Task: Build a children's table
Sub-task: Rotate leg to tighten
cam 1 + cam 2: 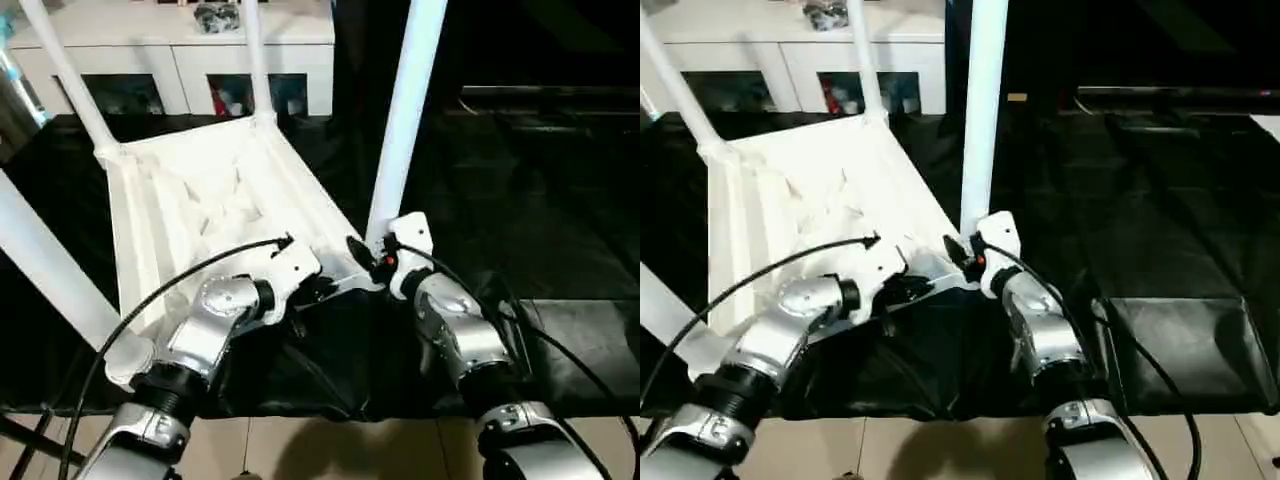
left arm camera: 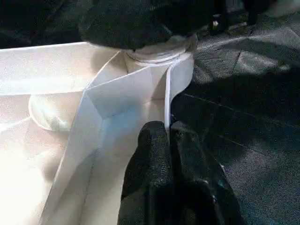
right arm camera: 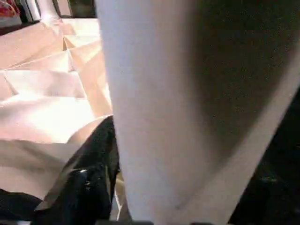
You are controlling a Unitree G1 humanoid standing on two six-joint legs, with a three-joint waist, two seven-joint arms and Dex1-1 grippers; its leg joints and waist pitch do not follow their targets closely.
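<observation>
The children's table [image 1: 215,195] is seen lying upside down on a black-covered work surface [image 1: 560,210], its ribbed underside facing up, in front of a white cabinet [image 1: 180,50]. Four white legs are seen standing up from the corner sockets: the far-left leg [image 1: 65,70], the far-right leg [image 1: 252,55], the near-left leg [image 1: 50,275] and the near-right leg [image 1: 410,110]. By this evidence the assembly is judged to be nearly finished; whether each leg is fully seated cannot be told, and the near-right leg appears to be the one in hand. What is left is judged to be the seating of that leg and the turning of the table onto its feet.

The left pincer [image 2: 166,154] is shown closed tight on the thin rim of the frame, just short of the near-right corner socket [image 2: 159,54], so the table is steadied by it. The right pincer [image 1: 375,262] is placed at the base of the near-right leg, and in the right wrist view one black finger [image 3: 93,173] is seen lying against the leg's side; whether the leg is actually clamped cannot be told.

The table is made of white plastic, with diagonal ribs crossing the underside and a raised rim round the edge. The legs are plain smooth cylinders, splayed slightly outward as seen from above.
</observation>
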